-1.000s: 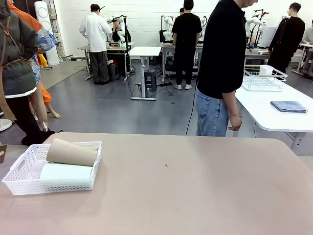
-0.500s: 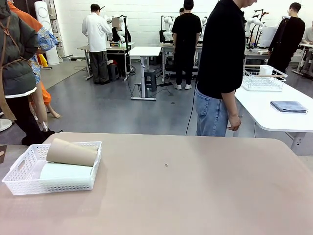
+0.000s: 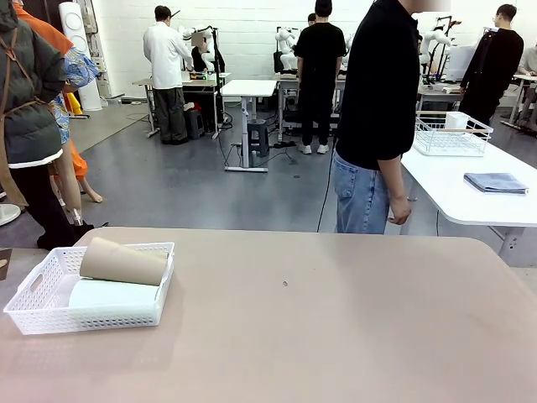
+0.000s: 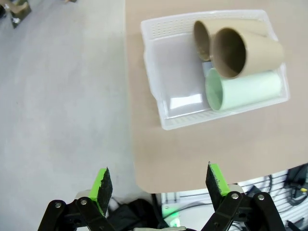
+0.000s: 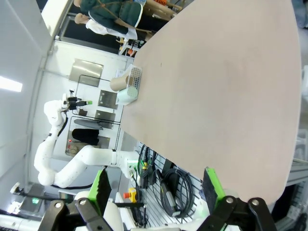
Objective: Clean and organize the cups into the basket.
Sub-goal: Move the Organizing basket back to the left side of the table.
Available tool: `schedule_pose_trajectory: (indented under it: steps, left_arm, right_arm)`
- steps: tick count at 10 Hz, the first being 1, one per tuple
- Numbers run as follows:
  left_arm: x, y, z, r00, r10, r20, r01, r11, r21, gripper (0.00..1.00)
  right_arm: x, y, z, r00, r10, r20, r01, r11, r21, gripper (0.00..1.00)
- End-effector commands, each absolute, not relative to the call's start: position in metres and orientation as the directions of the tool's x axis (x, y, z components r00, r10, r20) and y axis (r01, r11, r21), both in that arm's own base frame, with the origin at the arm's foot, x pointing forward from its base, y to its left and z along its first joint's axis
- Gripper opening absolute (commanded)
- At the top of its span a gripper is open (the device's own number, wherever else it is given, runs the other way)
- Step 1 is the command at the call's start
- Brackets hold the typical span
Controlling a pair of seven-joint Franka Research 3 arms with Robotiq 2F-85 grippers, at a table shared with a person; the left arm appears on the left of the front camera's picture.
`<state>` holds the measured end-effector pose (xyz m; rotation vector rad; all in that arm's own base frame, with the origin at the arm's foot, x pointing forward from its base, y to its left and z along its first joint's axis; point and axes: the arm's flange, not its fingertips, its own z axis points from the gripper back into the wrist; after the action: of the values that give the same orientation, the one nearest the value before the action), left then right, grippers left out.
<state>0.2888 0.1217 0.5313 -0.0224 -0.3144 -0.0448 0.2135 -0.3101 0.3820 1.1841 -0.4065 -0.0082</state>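
- White lattice plastic basket point(image 3: 50, 304) sits at the tan table's point(image 3: 336, 319) left end, holding tan-brown tumblers point(image 4: 245, 48) and a mint tumbler point(image 4: 245, 90).
- Person in black point(image 3: 382, 101) stands beyond the far edge, shifted slightly left.
- Left gripper point(image 4: 159, 180) and right gripper point(image 5: 155, 186) both gape empty.

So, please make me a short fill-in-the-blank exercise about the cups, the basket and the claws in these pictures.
1. The basket holds ____ cups in the left wrist view.
2. The mint green cup lies on its ____ in the basket.
3. The tan-brown cups lie ____ the basket, not on the table.
4. The left claw and the right claw both stand ____, holding nothing.

Missing words: three; side; inside; open
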Motion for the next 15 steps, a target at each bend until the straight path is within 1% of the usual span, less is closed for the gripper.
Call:
schedule_pose_trajectory:
  steps: [1, 3, 4, 5, 6, 7, 8, 10, 13, 15]
  left_arm:
    - [0.290, 0.163, 0.559, 0.955, 0.083, 0.286, 0.017, 0.944, -0.331, 1.00]
    - [0.288, 0.207, 0.581, 0.965, 0.149, 0.215, 0.006, 0.810, -0.586, 1.00]
    - [0.289, 0.225, 0.588, 0.980, 0.114, 0.163, 0.030, 0.725, -0.689, 1.00]
    - [0.292, 0.241, 0.591, 0.990, 0.075, 0.121, 0.044, 0.645, -0.763, 1.00]
    - [0.298, 0.256, 0.591, 0.997, 0.032, 0.075, 0.046, 0.538, -0.842, 1.00]
    - [0.302, 0.268, 0.590, 0.999, -0.006, 0.050, 0.047, 0.446, -0.894, 1.00]
    - [0.304, 0.279, 0.587, 0.999, -0.025, 0.039, 0.046, 0.382, -0.923, 1.00]
    - [0.305, 0.301, 0.587, 0.997, -0.037, 0.067, 0.075, 0.297, -0.952, 1.00]
    - [0.299, 0.329, 0.591, 0.991, -0.033, 0.133, 0.137, 0.248, -0.959, 1.00]
    - [0.294, 0.337, 0.593, 0.988, -0.034, 0.148, 0.152, 0.236, -0.960, 1.00]
  right_arm:
    - [0.214, -0.309, 0.382, 0.928, -0.214, 0.305, -0.206, 0.387, 0.899, 1.00]
    - [0.214, -0.309, 0.382, 0.928, -0.214, 0.305, -0.206, 0.387, 0.899, 1.00]
    - [0.214, -0.309, 0.382, 0.928, -0.214, 0.305, -0.206, 0.387, 0.899, 1.00]
    - [0.214, -0.309, 0.382, 0.928, -0.214, 0.305, -0.206, 0.387, 0.899, 1.00]
    - [0.214, -0.309, 0.382, 0.928, -0.214, 0.305, -0.206, 0.387, 0.899, 1.00]
    - [0.214, -0.309, 0.382, 0.928, -0.214, 0.305, -0.206, 0.387, 0.899, 1.00]
    - [0.214, -0.309, 0.382, 0.928, -0.214, 0.305, -0.206, 0.387, 0.899, 1.00]
    - [0.214, -0.309, 0.382, 0.928, -0.214, 0.305, -0.206, 0.387, 0.899, 1.00]
    - [0.214, -0.309, 0.382, 0.928, -0.214, 0.305, -0.206, 0.387, 0.899, 1.00]
    - [0.214, -0.309, 0.382, 0.928, -0.214, 0.305, -0.206, 0.387, 0.899, 1.00]
